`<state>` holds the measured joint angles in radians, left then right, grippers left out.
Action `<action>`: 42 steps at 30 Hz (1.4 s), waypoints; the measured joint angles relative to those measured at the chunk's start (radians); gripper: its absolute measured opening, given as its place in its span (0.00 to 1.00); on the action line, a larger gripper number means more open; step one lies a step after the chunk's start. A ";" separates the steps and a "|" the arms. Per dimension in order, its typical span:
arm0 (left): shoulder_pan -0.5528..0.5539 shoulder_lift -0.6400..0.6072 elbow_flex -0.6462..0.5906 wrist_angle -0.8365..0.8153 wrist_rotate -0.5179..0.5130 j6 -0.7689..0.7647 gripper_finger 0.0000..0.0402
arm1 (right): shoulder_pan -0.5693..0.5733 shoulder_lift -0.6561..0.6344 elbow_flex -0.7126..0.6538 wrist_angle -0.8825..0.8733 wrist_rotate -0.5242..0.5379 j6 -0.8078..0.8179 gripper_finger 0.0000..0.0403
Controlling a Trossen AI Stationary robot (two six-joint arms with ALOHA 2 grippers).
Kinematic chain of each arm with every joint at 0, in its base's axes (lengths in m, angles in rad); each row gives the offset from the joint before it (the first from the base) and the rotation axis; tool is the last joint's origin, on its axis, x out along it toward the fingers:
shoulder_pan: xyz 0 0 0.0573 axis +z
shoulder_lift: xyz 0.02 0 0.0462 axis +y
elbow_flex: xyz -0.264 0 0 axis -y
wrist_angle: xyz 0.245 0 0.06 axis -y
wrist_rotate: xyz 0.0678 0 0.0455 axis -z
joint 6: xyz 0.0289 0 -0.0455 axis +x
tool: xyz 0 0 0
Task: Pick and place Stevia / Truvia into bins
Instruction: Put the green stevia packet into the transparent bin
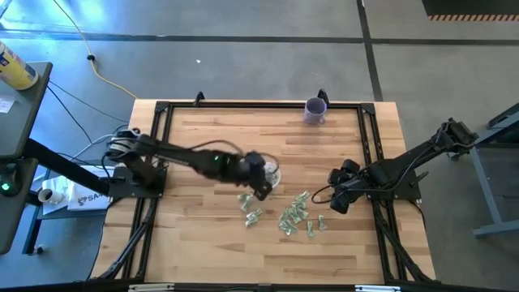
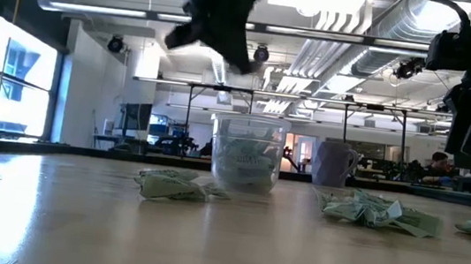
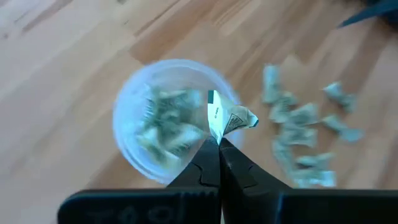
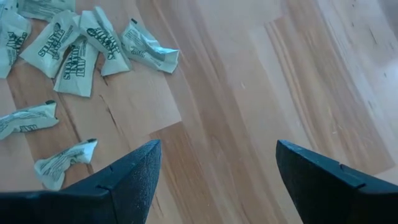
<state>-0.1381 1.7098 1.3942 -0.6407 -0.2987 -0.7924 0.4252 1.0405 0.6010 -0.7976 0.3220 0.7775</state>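
Carrying one sachet (image 3: 225,118) pinched in the left claw (image 3: 219,144) above the cup (image 3: 130,106); next: centring, releasing. Right claw (image 4: 217,162) waiting wide, empty.

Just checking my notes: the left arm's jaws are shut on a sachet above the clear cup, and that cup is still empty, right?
Not quite. The left gripper is shut on a sachet above the clear cup, but the cup is not empty: the left wrist view shows several sachets already lying inside it.
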 joint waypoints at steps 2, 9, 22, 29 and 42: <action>0.050 0.028 -0.002 0.014 0.041 0.072 0.06 | 0.000 0.000 0.000 0.001 -0.008 0.007 0.76; 0.170 0.124 -0.004 0.048 0.155 0.190 0.06 | 0.000 0.000 0.000 0.010 -0.017 0.035 0.76; 0.197 0.190 -0.004 0.078 0.256 0.194 0.14 | 0.000 0.000 0.000 0.010 0.005 0.034 0.76; 0.197 0.189 0.029 0.039 0.258 0.178 0.34 | -0.028 0.000 0.000 0.009 0.005 0.025 0.76; 0.068 0.121 0.245 -0.532 0.291 0.384 0.61 | -0.091 0.000 -0.002 0.010 -0.011 -0.055 0.76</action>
<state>-0.0702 1.8303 1.6395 -1.1722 -0.0073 -0.4089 0.3340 1.0404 0.5995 -0.7881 0.3109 0.7227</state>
